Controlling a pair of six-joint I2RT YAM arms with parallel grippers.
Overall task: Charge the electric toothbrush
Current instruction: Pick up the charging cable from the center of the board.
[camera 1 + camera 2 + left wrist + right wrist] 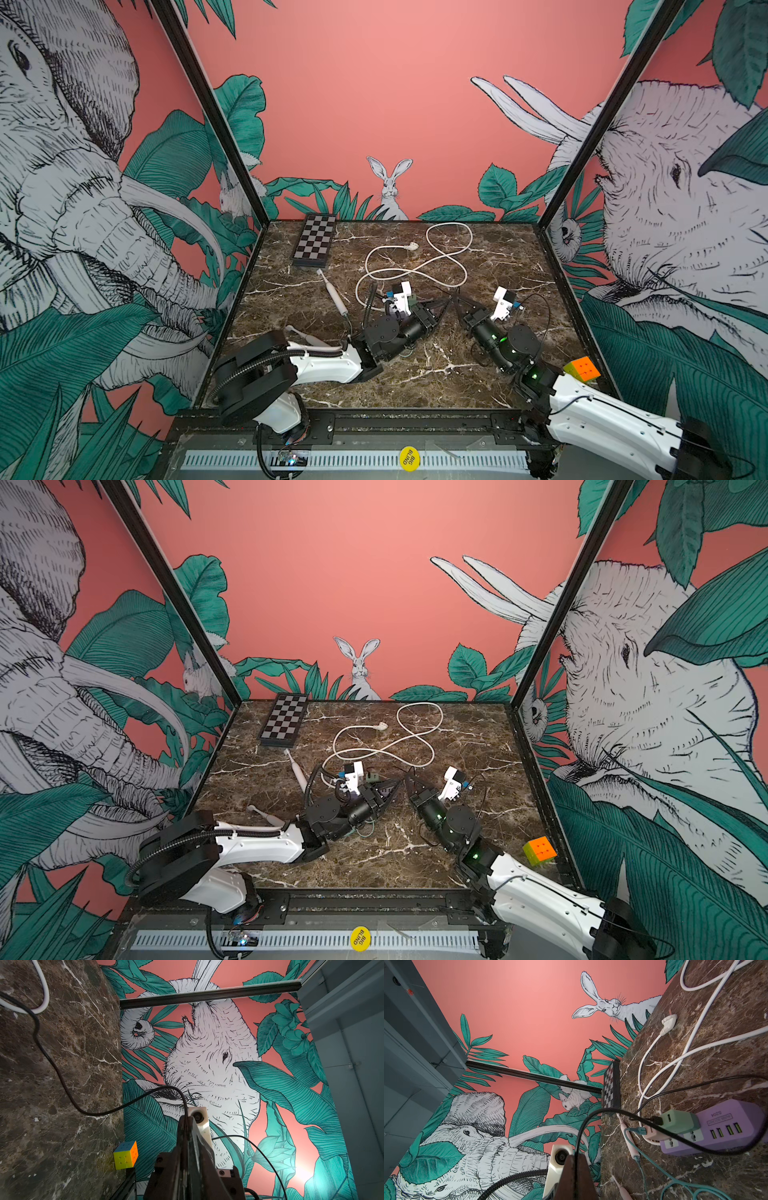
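Both arms are held well above the middle of the marble table (415, 386), their tips almost meeting. The left end effector's jaws are slightly open and closing, and the right end effector (458, 296) has jaws pressed together; whether either pinches anything cannot be told. The electric toothbrush (333, 293) lies flat on the left side, its head near the chessboard (313, 241). A teal cable (640, 1131) meets its base and plugs in at the purple power strip (716, 1126).

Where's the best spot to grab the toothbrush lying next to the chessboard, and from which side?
Probably take the toothbrush by its thick handle, from above, jaws across its width: it lies flat on the table, thin neck pointing toward the chessboard.
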